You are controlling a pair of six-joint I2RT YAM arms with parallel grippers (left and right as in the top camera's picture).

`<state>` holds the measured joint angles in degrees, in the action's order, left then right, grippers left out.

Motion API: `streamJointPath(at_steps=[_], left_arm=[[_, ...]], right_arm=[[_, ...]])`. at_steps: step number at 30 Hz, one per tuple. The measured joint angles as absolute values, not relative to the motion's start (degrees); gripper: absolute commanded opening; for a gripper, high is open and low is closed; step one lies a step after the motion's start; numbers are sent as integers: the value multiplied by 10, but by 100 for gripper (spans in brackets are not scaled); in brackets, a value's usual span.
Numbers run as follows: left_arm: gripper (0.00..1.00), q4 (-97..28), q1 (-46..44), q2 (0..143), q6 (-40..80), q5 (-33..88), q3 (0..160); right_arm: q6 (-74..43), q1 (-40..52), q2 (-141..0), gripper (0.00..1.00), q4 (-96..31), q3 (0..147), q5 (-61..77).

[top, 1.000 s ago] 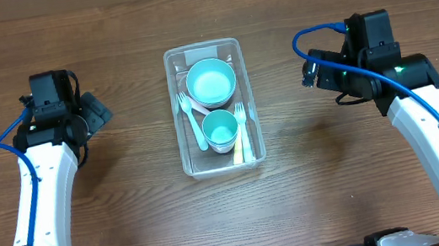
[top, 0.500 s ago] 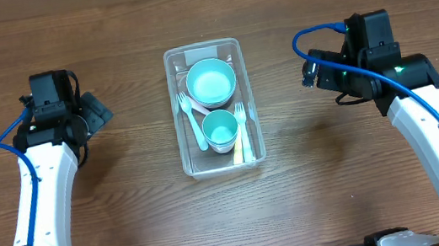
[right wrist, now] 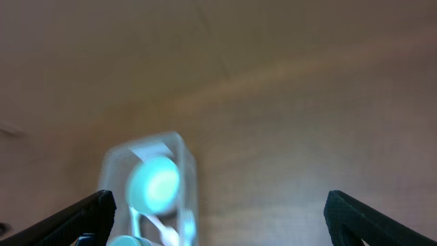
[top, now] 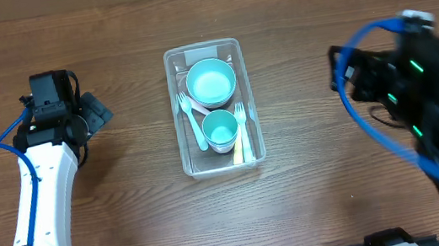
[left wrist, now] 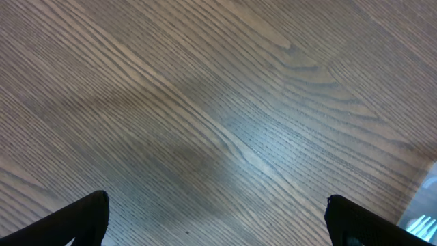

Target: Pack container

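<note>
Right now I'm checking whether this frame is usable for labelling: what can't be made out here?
1. Overhead: the right arm is blurred, so its outline and pose are unreadable.
2. Overhead: the cutlery is too small to count with certainty.
3. Right wrist: the container is blurred and cut off by the bottom edge, so its contents are smeared.
4. Left wrist: only a corner of the container shows at the right edge; the rest is out of frame.

My right arm (top: pixel 421 105) is the only thing that differs. In the overhead view it now looms much larger, smeared by motion blur. It sits farther toward the right edge and lower than half a second ago. Its near end stands farther from the container (top: pixel 199 164).
</note>
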<state>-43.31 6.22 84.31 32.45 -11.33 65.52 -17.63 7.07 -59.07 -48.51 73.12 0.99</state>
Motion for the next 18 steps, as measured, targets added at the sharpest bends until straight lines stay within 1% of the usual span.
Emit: streamJointPath(at_steps=[1, 5, 6, 9, 10, 18], left_arm=[[100, -433, 62, 843, 324, -113, 655], [100, -433, 62, 843, 324, -113, 655], [100, -433, 62, 843, 324, -113, 655], [100, -433, 62, 843, 324, -113, 655], [100, -433, 62, 843, 324, -113, 655], [100, -433, 62, 843, 324, -113, 655]], right_arm=[[-161, 71, -530, 100, -470, 732, 10], [-112, 70, -385, 100, -429, 724, 8], [-84, 71, -313, 100, -401, 723, 8], [-57, 70, -246, 100, -325, 677, 6], [-48, 71, -214, 100, -273, 632, 6], [-36, 71, -81, 100, -14, 310, 36]])
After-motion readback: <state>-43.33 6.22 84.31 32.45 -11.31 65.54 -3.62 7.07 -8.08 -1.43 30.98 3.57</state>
